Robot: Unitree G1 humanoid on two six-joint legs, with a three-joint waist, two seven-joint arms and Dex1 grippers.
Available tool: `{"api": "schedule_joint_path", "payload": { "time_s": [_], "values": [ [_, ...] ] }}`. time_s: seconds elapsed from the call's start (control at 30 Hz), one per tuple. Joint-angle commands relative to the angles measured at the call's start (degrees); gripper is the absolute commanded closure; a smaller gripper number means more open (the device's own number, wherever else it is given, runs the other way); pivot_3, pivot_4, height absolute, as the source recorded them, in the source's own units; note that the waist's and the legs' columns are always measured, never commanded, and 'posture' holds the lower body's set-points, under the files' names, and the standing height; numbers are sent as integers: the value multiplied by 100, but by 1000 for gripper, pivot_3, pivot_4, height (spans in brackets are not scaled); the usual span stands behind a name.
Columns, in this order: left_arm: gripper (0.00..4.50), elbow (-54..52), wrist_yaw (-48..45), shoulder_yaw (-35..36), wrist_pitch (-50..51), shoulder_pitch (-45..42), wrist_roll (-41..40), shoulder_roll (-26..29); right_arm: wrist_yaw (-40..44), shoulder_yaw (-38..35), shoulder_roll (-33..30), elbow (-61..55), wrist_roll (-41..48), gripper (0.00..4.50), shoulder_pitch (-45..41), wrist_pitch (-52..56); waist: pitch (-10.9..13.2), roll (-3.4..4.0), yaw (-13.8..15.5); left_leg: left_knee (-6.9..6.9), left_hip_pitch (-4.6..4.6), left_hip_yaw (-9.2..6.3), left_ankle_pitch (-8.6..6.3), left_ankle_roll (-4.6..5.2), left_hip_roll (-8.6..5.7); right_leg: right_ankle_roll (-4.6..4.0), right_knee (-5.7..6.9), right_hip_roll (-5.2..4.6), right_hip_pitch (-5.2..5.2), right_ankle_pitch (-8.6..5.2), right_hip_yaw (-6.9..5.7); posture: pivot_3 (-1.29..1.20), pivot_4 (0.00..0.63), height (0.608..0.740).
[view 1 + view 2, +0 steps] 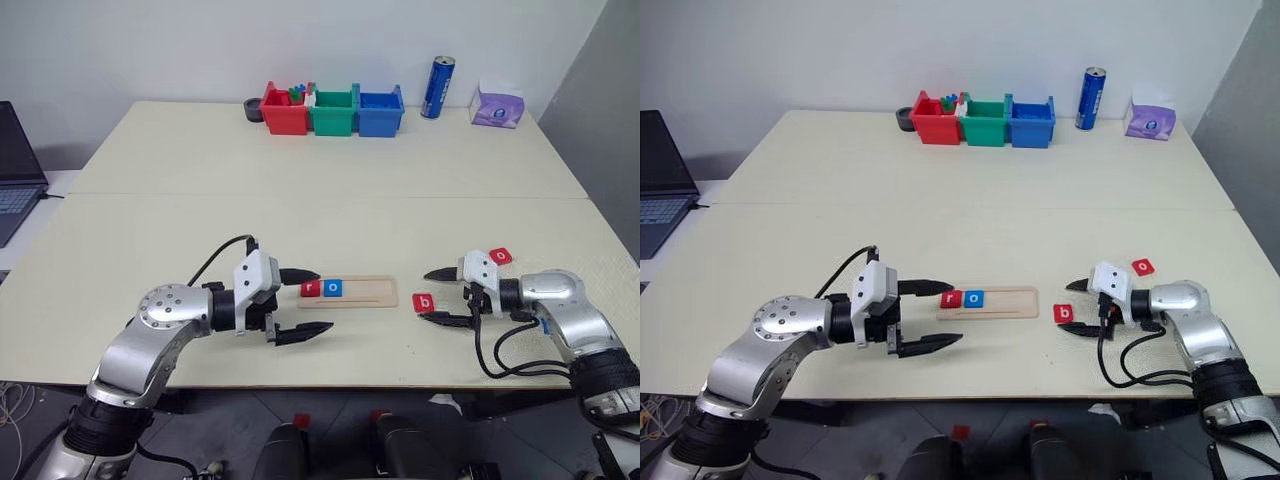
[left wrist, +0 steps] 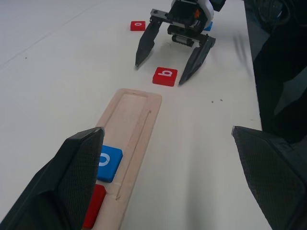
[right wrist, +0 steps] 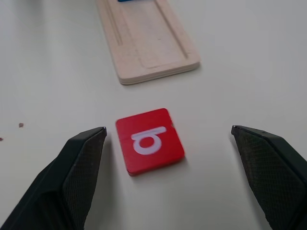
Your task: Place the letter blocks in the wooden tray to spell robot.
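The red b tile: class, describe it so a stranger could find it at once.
Start at the wooden tray near the table's front edge. Just past its empty end, the red b tile lies flat on the table between the open right claw's fingers. The other loose red tile shows an o.

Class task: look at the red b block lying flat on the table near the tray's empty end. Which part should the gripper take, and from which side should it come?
Grip the red b block by two opposite side edges, coming down from above. It lies flat, so only its thin edges are free, and the right gripper already straddles it with jaws open.
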Motion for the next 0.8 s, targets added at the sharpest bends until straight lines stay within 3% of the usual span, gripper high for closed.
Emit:
{"api": "schedule_joint_path", "payload": {
  "time_s": [0.03, 0.13, 0.23, 0.47, 0.63, 0.8],
  "values": [
    [0, -251, 13, 148, -82, 32, -71, 66, 124, -2, 9, 85, -31, 52, -114, -3, 0, 0, 2, 0, 0, 0, 0, 0, 0, 0, 0, -1, 0, 0, 0, 0, 150, 740],
    [0, -298, 38, 166, -66, 74, -88, 88, 195, -18, 25, 126, 36, 52, -137, 153, 0, 0, 3, 1, 0, 0, 0, 0, 0, 0, 1, -1, 0, 0, 0, 0, 150, 740],
    [0, -329, 56, 155, -47, 87, -94, 84, 264, -18, 26, 168, 46, 623, -136, 167, 0, 0, 2, 1, 1, 0, 0, 0, 0, 0, 1, -1, 1, 0, 0, 0, 150, 740],
    [0, -299, 21, 143, -50, 60, -100, 93, 298, -60, -7, 42, 126, 2960, -92, 314, 0, 0, 4, 1, 1, 0, 0, 0, 0, -1, 1, -1, 1, 0, -1, 0, 150, 740],
    [0, -200, -32, 224, -124, 39, -83, 141, 304, -130, 5, -221, 260, 3035, -351, 647, 0, 0, 3, 1, 1, 0, 0, 0, 0, -1, 1, -1, 1, 0, -1, 0, 150, 740],
    [0, 192, -286, 607, -381, 52, -66, 449, 281, 46, 473, -620, 383, 3035, -1020, 1174, 4, 5, -62, 0, 6, 1, 0, 0, 6, 1, 5, 8, -3, -1, 1, 0, 150, 740]
  ]
}}
